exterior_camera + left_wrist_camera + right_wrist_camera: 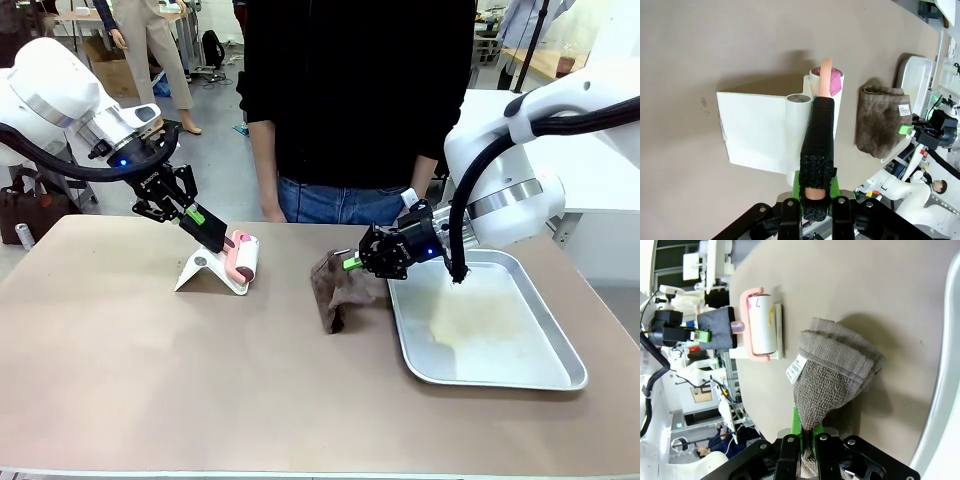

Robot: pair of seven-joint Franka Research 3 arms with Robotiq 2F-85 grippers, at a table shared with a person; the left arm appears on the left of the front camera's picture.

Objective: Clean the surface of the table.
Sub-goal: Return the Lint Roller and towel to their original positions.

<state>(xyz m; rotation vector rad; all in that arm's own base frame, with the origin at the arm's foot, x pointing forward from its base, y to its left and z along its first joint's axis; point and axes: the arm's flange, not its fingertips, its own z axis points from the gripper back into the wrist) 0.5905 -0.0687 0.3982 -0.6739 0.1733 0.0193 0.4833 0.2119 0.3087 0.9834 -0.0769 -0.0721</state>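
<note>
The bench (150, 370), matte beige-brown with a pale front edge, runs lengthwise left to right; its near corners are cut off. A silver tray (560, 375) sits at its right. The right end effector (352, 264) clamps a brown towel (340, 290). The left end effector (222, 240) grips the black handle of a pink lint roller (243, 258), apparently resting in its white stand (205, 268).

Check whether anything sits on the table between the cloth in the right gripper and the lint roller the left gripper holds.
Nothing visible does. The right gripper is shut on the brown cloth, the left gripper on the lint roller in its white stand. The table between them is bare; the metal tray lies on the cloth's other side.
</note>
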